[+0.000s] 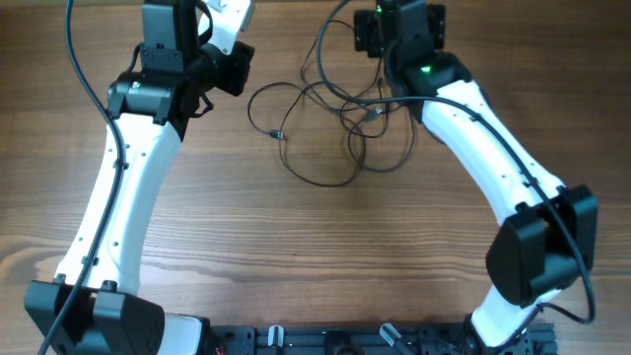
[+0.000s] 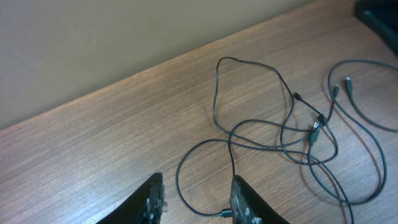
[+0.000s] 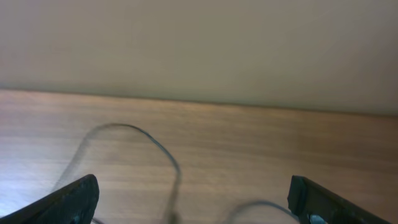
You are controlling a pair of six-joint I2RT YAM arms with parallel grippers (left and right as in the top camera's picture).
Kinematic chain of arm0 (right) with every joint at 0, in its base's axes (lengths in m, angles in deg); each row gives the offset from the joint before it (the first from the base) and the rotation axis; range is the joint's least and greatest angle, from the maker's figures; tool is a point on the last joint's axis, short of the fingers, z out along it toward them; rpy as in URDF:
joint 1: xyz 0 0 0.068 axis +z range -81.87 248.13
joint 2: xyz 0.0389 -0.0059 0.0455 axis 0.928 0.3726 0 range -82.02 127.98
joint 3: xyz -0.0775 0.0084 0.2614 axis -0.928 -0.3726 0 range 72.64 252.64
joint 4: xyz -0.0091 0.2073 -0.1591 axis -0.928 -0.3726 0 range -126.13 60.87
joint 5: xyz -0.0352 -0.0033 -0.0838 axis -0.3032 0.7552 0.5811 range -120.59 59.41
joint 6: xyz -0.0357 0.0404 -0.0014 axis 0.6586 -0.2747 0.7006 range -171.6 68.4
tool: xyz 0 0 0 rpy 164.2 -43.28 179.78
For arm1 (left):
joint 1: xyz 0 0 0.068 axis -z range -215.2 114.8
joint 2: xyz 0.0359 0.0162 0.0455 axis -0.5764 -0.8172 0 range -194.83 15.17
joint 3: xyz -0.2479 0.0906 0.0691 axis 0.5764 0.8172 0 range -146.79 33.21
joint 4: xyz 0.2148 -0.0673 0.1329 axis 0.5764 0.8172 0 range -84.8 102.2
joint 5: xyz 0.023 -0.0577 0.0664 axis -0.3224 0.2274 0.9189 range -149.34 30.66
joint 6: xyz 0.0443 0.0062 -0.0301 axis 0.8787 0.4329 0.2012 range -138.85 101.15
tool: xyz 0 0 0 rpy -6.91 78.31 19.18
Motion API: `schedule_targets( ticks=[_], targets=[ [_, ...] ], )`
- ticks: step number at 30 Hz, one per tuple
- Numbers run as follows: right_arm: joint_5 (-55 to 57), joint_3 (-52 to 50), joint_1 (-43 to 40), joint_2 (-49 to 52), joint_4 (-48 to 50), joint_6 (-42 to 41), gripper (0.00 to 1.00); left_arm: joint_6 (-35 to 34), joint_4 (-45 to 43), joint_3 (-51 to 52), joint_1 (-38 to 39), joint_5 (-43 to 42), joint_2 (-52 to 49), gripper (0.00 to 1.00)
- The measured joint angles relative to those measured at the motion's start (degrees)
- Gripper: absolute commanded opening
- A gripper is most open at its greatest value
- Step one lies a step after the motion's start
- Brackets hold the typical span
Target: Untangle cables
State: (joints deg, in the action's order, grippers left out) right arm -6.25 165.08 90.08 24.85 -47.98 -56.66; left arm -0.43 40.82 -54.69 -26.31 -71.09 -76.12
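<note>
Cables (image 1: 357,110): lying tangled near far edge of wooden table (image 1: 296,247), between arms.
Left gripper (image 2: 196,204): jaws hanging part-spread, gripping nothing.
Right gripper (image 3: 193,202): jaws gaping wide over blurred strand, perhaps clear of it.
Backdrop: beige wall (image 3: 199,43).

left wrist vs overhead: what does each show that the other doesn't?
Left wrist only: the left hand up close, its fingers apart and gripping nothing; the small plugs in detail; the wall beyond the table edge.
Overhead only: the whole left arm and right arm, the right one reaching over the tangle.
Both: the cables lying looped and crossed on the wooden table.
</note>
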Motion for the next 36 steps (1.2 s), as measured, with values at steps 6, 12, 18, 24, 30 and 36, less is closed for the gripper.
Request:
schedule_targets(
  ticks=[6, 12, 18, 24, 30, 36],
  targets=[
    [-1.84, -7.96, -4.28, -10.51, 0.31, 0.20, 1.00, -0.37, -0.61, 0.00, 0.00, 1.16, 0.02, 0.37],
    [-1.79, -17.27, -4.11, -23.52, 5.16, -0.50, 1.00, -0.37, 0.85, 0.00, 0.00, 1.44, 0.02, 0.39],
    [-1.73, -23.21, -4.11, -26.36, 7.39, -1.38, 1.00, -0.37, 2.08, 0.00, 0.02, 1.46, 0.02, 0.42],
    [-1.73, -24.50, -4.11, -26.45, 7.10, -3.41, 1.00, -0.37, 2.12, 0.00, 0.00, 1.46, 0.02, 0.43],
    [-1.77, -24.59, -4.11, -26.51, -7.69, -12.17, 1.00, -0.39, 0.76, 0.00, 0.00, 1.46, 0.24, 0.43],
    [-2.29, -24.61, -4.11, -24.46, -14.32, -18.05, 1.00, -0.39, 0.59, 0.00, 0.02, 1.46, 0.37, 0.42]
  ],
)
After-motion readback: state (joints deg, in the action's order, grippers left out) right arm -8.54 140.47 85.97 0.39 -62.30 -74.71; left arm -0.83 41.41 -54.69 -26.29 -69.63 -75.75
